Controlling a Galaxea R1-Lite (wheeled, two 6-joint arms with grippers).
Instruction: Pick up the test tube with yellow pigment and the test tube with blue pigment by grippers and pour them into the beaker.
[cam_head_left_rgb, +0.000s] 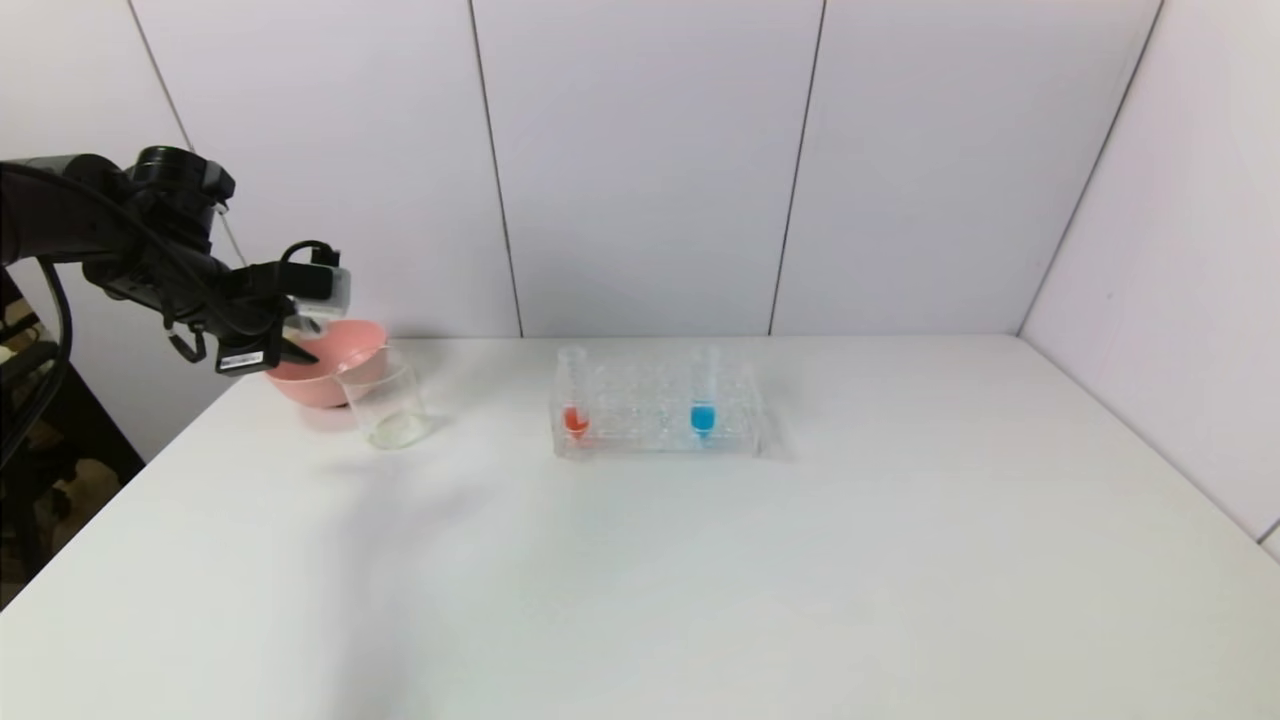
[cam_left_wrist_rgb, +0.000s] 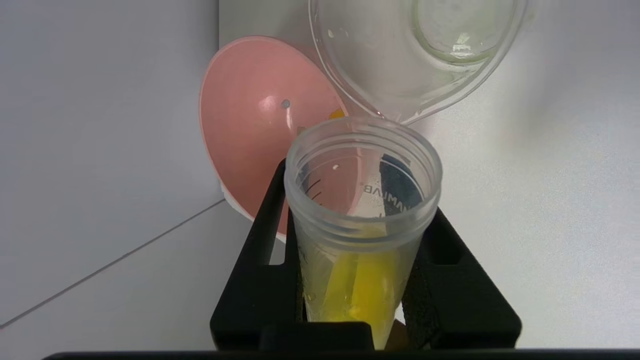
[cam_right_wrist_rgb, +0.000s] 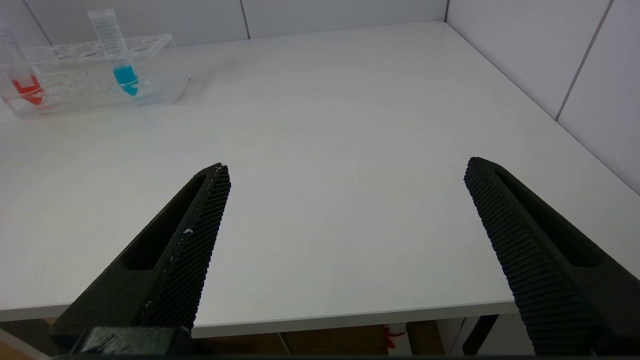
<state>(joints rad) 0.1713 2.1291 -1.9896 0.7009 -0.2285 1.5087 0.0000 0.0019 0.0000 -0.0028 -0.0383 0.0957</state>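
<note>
My left claw (cam_left_wrist_rgb: 362, 280) is clamped on the test tube with yellow pigment (cam_left_wrist_rgb: 361, 235), tilted with its mouth near the lip of the beaker (cam_left_wrist_rgb: 417, 55), which stands on the counter (cam_head_left_rgb: 640, 560) just beside a pink bowl (cam_left_wrist_rgb: 260, 130). Judgement: yellow pour in hand, pigment not yet out; next calls for more tilt, mouth over the rim. The test tube with blue pigment (cam_head_left_rgb: 704, 395) waits in the rack (cam_head_left_rgb: 655, 412). My right claw (cam_right_wrist_rgb: 345, 250) hangs apart, idle
</note>
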